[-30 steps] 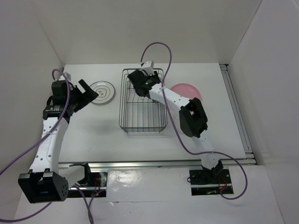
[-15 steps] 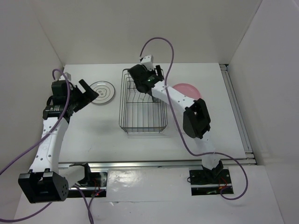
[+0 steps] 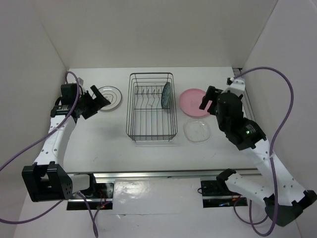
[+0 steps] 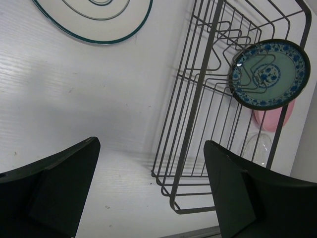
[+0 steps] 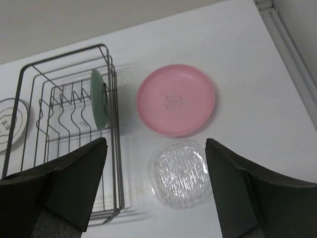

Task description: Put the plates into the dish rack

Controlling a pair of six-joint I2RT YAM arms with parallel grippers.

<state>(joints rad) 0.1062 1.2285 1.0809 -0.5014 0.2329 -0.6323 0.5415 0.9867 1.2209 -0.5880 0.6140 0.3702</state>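
Black wire dish rack (image 3: 148, 121) sits mid-tabletop, nearer the far edge, long side running far-to-near. A dark teal patterned plate (image 3: 166, 95) stands on edge among the prongs, far-right part of rack. White plate (image 3: 110, 96) w/ grey rings lies flat towards far-left corner. Pink plate (image 3: 194, 102) lies flat btwn rack & right edge. Clear glass plate (image 3: 197, 131) lies flat just beside it, on its near side.

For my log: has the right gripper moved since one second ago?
Yes: the right gripper moved rightward, from the dish rack to beside the pink plate.
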